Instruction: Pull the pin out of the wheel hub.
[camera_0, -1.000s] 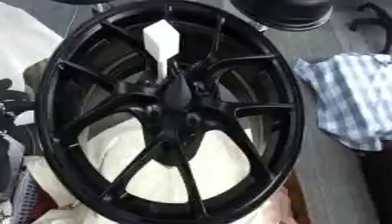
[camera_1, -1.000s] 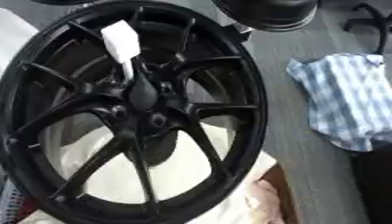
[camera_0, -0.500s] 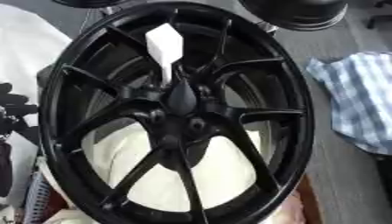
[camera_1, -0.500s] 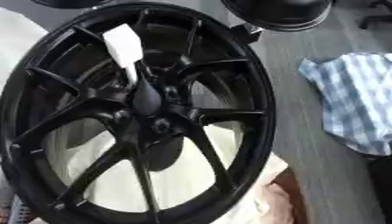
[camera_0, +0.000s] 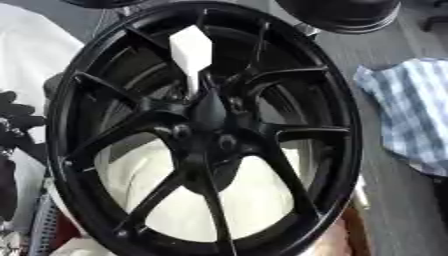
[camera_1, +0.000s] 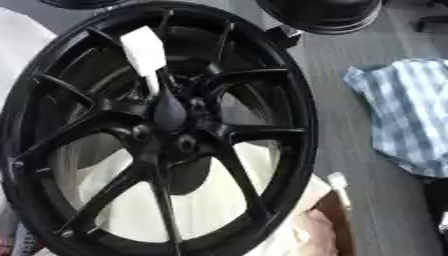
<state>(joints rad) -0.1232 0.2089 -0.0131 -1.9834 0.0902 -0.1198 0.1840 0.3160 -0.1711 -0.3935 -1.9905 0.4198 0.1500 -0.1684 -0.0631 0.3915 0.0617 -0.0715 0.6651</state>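
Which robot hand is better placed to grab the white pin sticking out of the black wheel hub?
Left, tentatively. Only the left robot hand shows, dark at the left edge beside the black spoked wheel; the right is out of view. The white flat-headed pin stands in the hub, ungrasped.

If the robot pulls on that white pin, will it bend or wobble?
Probably not much. The white pin looks like a blocky head on a thin straight stem, so likely stiff. Its stem stands in the wheel hub, so it should slide straight out, though it may tip once freed.
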